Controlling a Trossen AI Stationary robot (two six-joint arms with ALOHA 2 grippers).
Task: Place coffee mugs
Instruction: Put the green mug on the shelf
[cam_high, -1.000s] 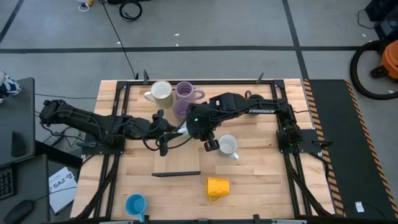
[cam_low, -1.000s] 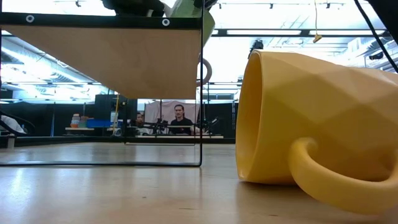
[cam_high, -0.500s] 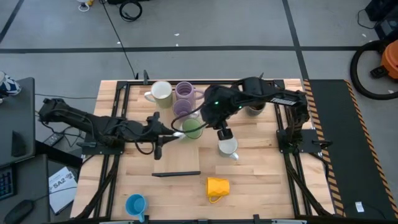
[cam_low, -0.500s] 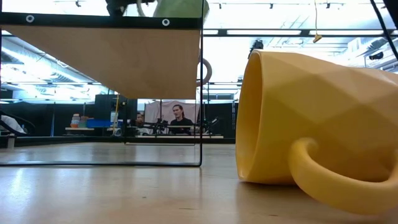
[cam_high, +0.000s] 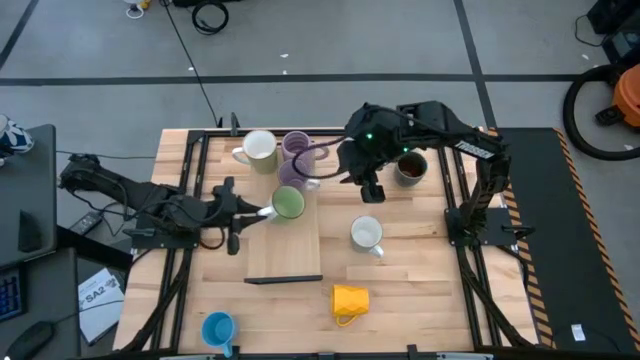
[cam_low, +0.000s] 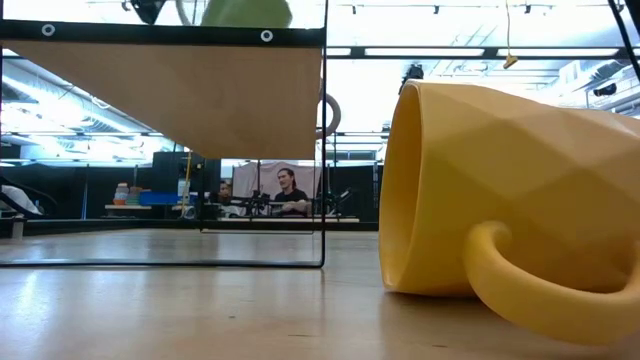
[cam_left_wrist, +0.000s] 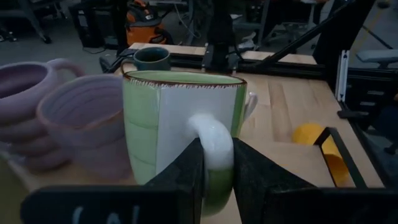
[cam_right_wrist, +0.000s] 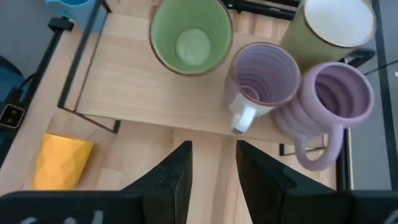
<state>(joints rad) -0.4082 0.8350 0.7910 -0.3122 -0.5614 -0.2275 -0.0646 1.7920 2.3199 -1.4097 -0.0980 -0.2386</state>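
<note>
The light green mug (cam_high: 288, 203) stands upright on the raised wooden platform (cam_high: 300, 245). My left gripper (cam_high: 256, 212) reaches it from the table's left and is shut on its white handle. In the left wrist view the green mug (cam_left_wrist: 180, 130) stands beside two lavender mugs (cam_left_wrist: 81, 121). My right gripper (cam_high: 370, 190) hangs open above the table between the lavender mugs (cam_high: 298, 158) and the dark mug (cam_high: 410, 168). Its wrist view looks down on the green mug (cam_right_wrist: 189, 36), both lavender mugs (cam_right_wrist: 264, 78) and a white mug (cam_right_wrist: 339, 25). My left gripper pinches the green mug's white handle (cam_left_wrist: 211, 127) between its two fingers (cam_left_wrist: 186, 174), which come level from the table's left side. The mug stays upright. Whether its base rests on the platform or hangs just above it, I cannot tell.
A white mug (cam_high: 258, 147) stands at the platform's far end. Another white mug (cam_high: 366, 233) is on the table to the right of the platform. The yellow mug (cam_high: 350, 299) lies on its side near the near edge and fills the low view (cam_low: 510, 190). A blue mug (cam_high: 217, 328) sits at the near-left corner.
My left gripper has drawn back toward the table's left, taking the green mug leftward along the platform. My right gripper has moved away from beside the white mug on the table, toward the far edge and the dark mug.
</note>
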